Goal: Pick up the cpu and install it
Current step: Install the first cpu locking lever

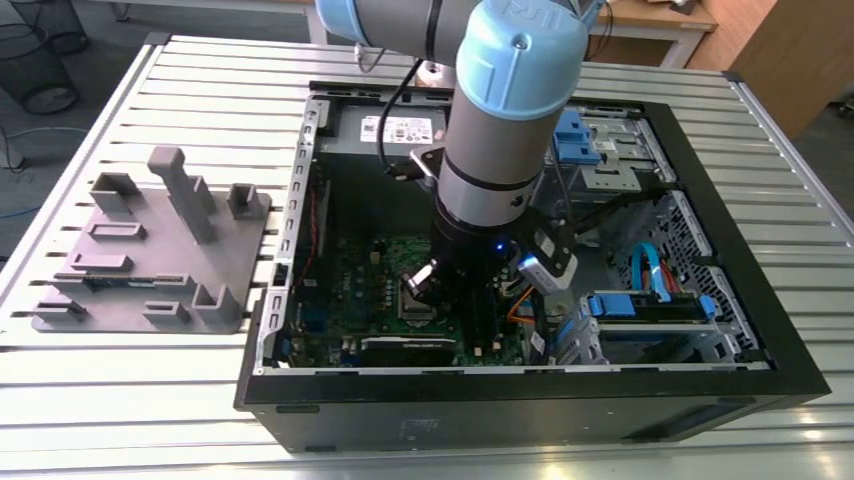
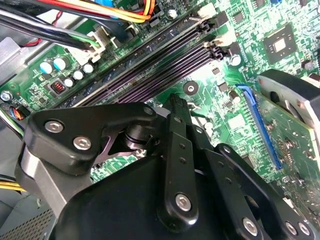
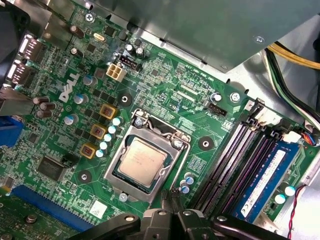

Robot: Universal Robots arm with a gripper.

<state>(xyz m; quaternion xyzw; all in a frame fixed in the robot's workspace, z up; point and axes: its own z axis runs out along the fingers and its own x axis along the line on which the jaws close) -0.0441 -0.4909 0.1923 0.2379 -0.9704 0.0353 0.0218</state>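
I see the cpu (image 3: 143, 160) seated in its socket (image 3: 146, 159); the gripper (image 3: 170, 200) hovers beside it, fingers together, holding nothing.

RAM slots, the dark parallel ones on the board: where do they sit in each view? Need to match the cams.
Exterior view: the memory slots are dark strips by the lower end of the arm.
Second wrist view: the memory slots are long dark rows running diagonally.
First wrist view: the memory slots lie beside the socket holding the cpu.
Shared landmark: the green motherboard.
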